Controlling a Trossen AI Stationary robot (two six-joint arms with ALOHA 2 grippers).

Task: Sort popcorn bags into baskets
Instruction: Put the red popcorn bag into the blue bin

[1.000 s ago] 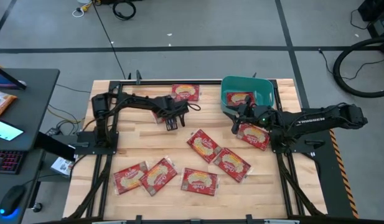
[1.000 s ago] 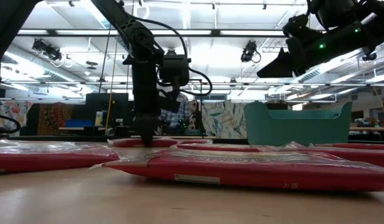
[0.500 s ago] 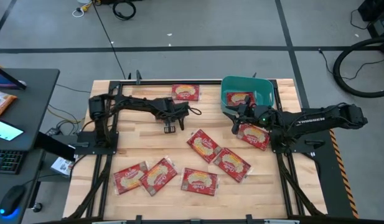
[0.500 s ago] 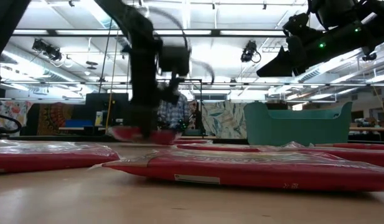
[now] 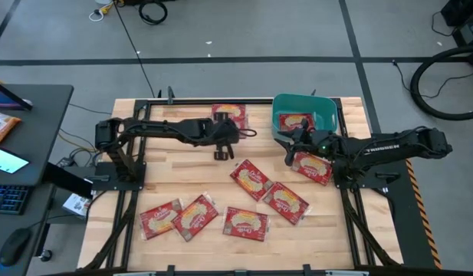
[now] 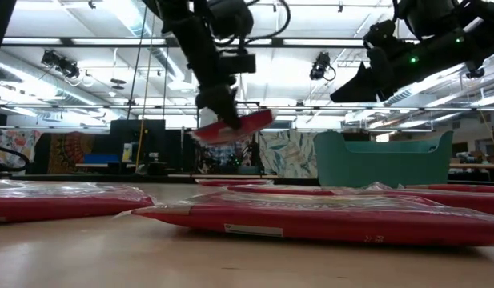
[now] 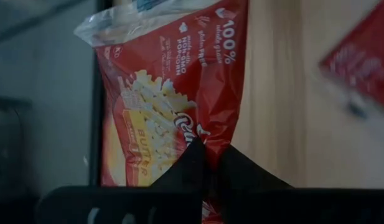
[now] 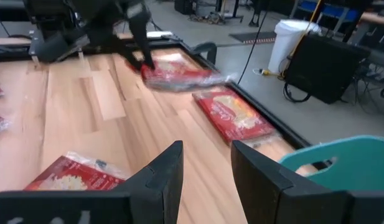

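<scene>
Left gripper (image 6: 222, 120) has its jaws clamped on a popcorn bag (image 6: 234, 126), lifted clear of the counter (image 5: 167, 172). The low view shows that height and the bag's tilt. The high view hides most of this bag under the left arm, near the far edge, next to another popcorn bag (image 5: 229, 113) lying flat there. In the left wrist view the held bag (image 7: 167, 99) hangs past the two dark fingers (image 7: 198, 165), which pinch its lower edge; the print reads "100% whole grain" and "butter", the rest is cut off or blurred.

Right gripper (image 5: 291, 146) hovers just beside the teal bin (image 5: 282, 103), over the edge of a red bag (image 5: 313, 167). In the right wrist view its jaws stand apart with nothing between them (image 8: 204, 168), and the bin's rim (image 8: 341, 162) shows at the side. In the low view only a dark silhouette (image 6: 367, 80) of it shows high up.

The bin holds one popcorn bag (image 5: 296, 120), seen only from above; the low view shows just the bin's outer wall (image 6: 383, 160).

Five more bags lie on the counter: two mid-counter (image 5: 251, 178) (image 5: 285, 201) and three along the near edge (image 5: 159, 218) (image 5: 195, 217) (image 5: 245, 224). In the low view the near ones are flat red strips (image 6: 335, 218), labels unreadable.

Off the counter, an orange packet (image 5: 2, 126) on the dark side desk is partly cut off.
</scene>
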